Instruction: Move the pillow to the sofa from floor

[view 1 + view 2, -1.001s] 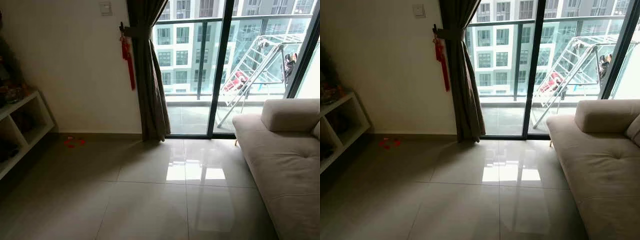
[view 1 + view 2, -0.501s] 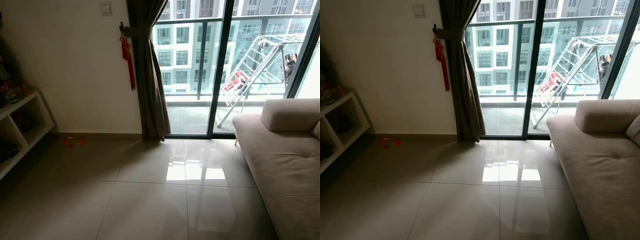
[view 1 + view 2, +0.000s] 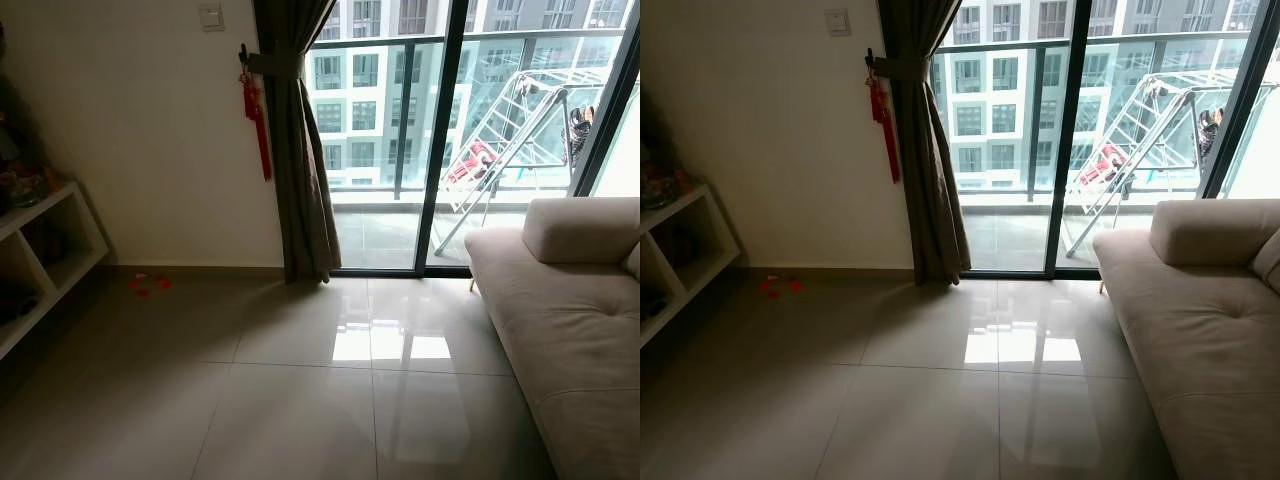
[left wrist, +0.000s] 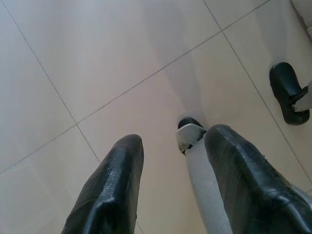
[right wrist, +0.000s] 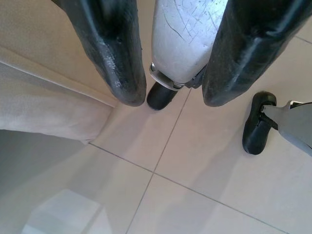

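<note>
While idle: one sofa (image 3: 570, 310) (beige)

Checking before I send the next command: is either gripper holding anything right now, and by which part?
Nothing is held. The left gripper and the right gripper both hang open over the tiled floor, with nothing between their fingers.

Dark tied curtain (image 3: 303, 160) beside balcony glass door (image 3: 440, 130).

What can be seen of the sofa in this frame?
The sofa is beige, in a suede-like fabric, and stands on the tiled floor at the robot's right, near the glass balcony door. Its long flat seat has a tufted dimple, a rounded padded arm at the far end, and a back cushion's edge. Nothing lies on the visible seat.
</note>
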`<state>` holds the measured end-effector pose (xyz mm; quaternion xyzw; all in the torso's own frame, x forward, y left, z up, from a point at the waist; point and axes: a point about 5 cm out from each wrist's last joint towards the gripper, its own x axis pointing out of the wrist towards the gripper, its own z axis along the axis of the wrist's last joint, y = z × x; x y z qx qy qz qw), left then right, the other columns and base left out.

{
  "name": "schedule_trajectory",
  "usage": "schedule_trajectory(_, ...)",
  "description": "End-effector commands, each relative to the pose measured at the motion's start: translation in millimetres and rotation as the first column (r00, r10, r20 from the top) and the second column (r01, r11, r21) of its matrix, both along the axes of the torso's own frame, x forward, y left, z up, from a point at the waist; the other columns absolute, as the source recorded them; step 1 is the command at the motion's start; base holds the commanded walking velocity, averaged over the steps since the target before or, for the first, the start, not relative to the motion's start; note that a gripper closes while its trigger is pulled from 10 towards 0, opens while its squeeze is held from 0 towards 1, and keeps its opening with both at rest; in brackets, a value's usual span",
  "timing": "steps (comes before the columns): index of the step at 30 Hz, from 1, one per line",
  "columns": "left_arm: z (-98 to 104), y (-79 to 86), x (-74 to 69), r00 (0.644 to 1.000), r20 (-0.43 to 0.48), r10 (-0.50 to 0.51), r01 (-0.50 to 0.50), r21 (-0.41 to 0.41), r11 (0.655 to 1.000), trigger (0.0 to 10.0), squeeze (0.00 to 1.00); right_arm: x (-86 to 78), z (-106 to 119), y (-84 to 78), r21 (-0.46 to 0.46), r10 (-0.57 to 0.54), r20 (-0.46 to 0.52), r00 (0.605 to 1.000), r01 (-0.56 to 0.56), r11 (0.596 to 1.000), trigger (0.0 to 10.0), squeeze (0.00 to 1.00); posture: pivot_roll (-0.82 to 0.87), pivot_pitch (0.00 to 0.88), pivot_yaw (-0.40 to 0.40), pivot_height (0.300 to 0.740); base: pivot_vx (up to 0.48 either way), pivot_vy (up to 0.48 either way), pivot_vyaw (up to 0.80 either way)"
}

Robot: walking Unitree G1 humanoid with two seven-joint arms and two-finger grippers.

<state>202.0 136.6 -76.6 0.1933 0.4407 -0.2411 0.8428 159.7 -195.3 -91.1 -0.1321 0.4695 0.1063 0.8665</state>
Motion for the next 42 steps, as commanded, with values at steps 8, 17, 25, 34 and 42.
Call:
schedule_trajectory(8, -11, -20.3, -18.9, 0.896, -0.294, 0.332, -0.376, -0.110, 0.920, 10.0, 0.00, 2.7, -4, 16.0, 0.125, -0.180, -0.141, 0.973, 0.198, 0.972, 10.0, 0.00, -0.03, 0.000, -0.003, 0.740, 0.000, 0.000, 0.00)
schedule_trajectory(17, -10, -20.8, -17.3, 0.903, -0.284, 0.323, -0.367, -0.116, 0.923, 10.0, 0.00, 4.7, -3, 15.4, 0.125, -0.198, -0.128, 0.972, 0.214, 0.969, 10.0, 0.00, -0.03, 0.000, 0.001, 0.740, 0.000, 0.000, 0.00)
schedule_trajectory(25, -4, -21.0, -5.4, 0.948, -0.143, 0.284, -0.303, -0.135, 0.943, 10.0, 0.00, 25.0, 8, 6.1, 0.093, -0.234, 0.018, 0.972, 0.232, 0.968, 10.0, 0.00, -0.04, 0.000, 0.002, 0.740, 0.000, 0.000, 0.00)
schedule_trajectory(34, 41, -37.9, 57.3, 0.891, 0.081, 0.447, -0.374, -0.428, 0.823, 10.0, 0.00, 76.6, 51, 0.0, 0.233, -0.289, 0.403, 0.868, 0.208, 0.950, 10.0, 0.00, -0.04, 0.000, -0.001, 0.740, 0.000, 0.000, 0.00)
schedule_trajectory(42, 69, -27.6, 83.6, 0.818, 0.217, 0.533, -0.332, -0.578, 0.745, 10.0, 0.00, 85.8, 69, -1.3, 0.283, -0.276, 0.539, 0.796, 0.138, 0.949, 10.0, 0.00, -0.02, 0.000, -0.003, 0.740, 0.000, 0.000, 0.00)
